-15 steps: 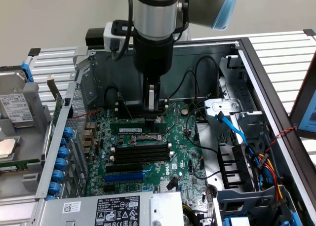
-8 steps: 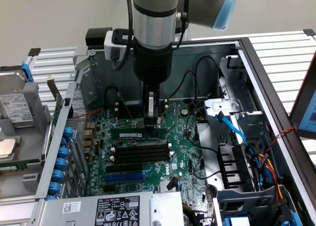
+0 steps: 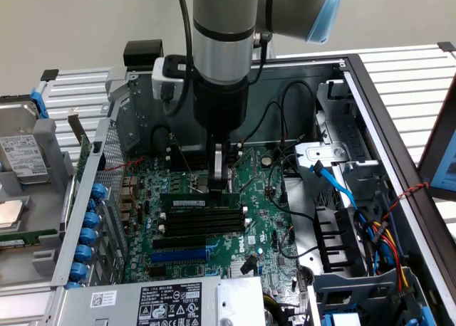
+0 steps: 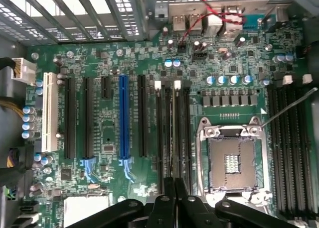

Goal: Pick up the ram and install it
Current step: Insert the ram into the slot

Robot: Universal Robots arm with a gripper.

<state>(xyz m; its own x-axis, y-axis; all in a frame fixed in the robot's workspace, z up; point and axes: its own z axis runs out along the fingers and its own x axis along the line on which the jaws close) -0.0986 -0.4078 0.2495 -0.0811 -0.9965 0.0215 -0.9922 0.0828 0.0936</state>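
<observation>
The ram [image 3: 196,198], a long green stick with a white label, is held on edge above the motherboard's black slots, not yet seated. In the wrist view the ram [image 4: 171,133] appears edge-on as a thin line between two white-clipped slots. My gripper [image 3: 223,183] hangs straight down over the stick's end on the exterior view's right, its tips at the top edge. The two black fingers [image 4: 167,203] are closed on the ram, gripping it between them.
Empty black slots [image 3: 199,223] and a blue slot [image 3: 178,255] lie beside the ram. The open CPU socket [image 4: 232,161] and more black slots [image 4: 291,148] flank it. Cables [image 3: 335,183] and drive bays crowd the case on the exterior view's right; a hard drive [image 3: 21,159] lies outside.
</observation>
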